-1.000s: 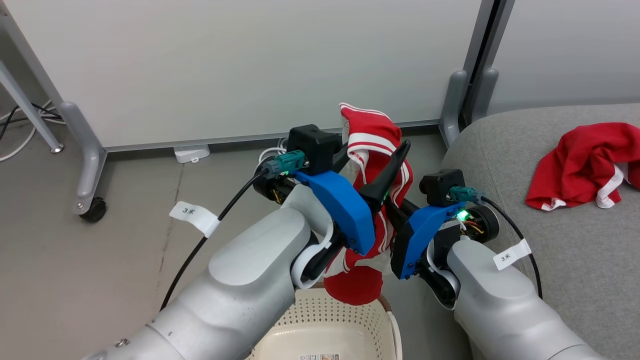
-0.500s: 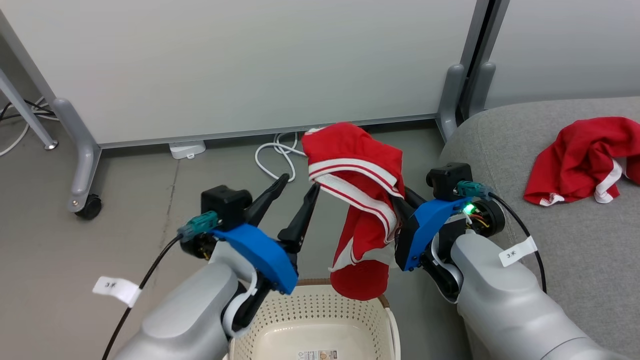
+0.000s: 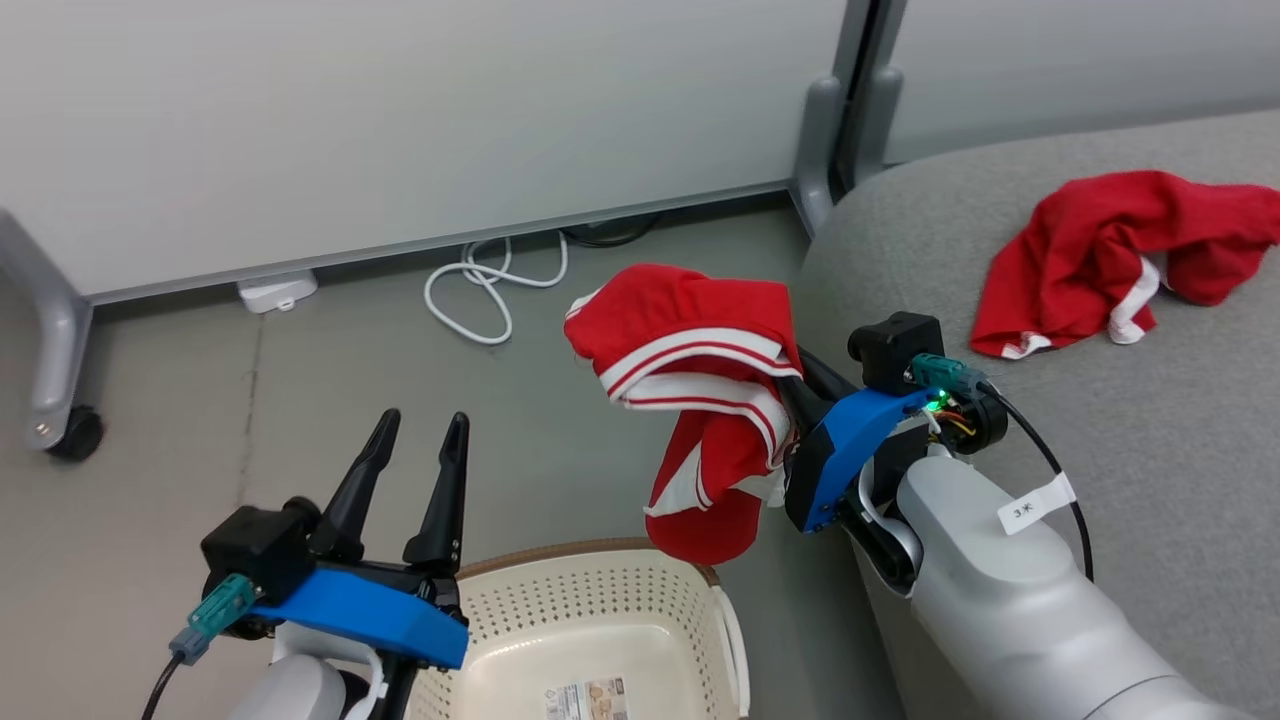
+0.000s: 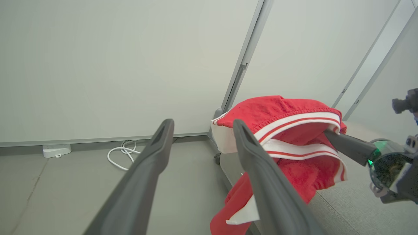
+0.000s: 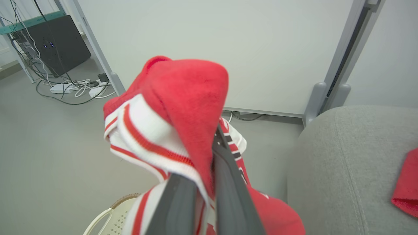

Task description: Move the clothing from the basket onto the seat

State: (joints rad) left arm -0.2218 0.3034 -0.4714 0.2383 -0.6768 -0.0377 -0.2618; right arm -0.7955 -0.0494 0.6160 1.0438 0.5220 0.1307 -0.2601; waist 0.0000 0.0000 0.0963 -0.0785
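Tag (image 3: 1035, 503): maybe "3米" | right end effector (image 3: 800, 385) gripping striped garment (image 3: 700, 370) | left end effector (image 3: 422, 425) spread

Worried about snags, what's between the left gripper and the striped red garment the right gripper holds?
In the head view the stretch is bare: just grey floor between the open left gripper and the striped garment; the basket sits below that line.

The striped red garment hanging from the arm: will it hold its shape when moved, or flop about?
Probably floppy: the striped garment droops in folds either side of the right gripper, whose jaws are shut. Likely light: one thin pinch carries it all. It may swing, since its lower end hangs free.
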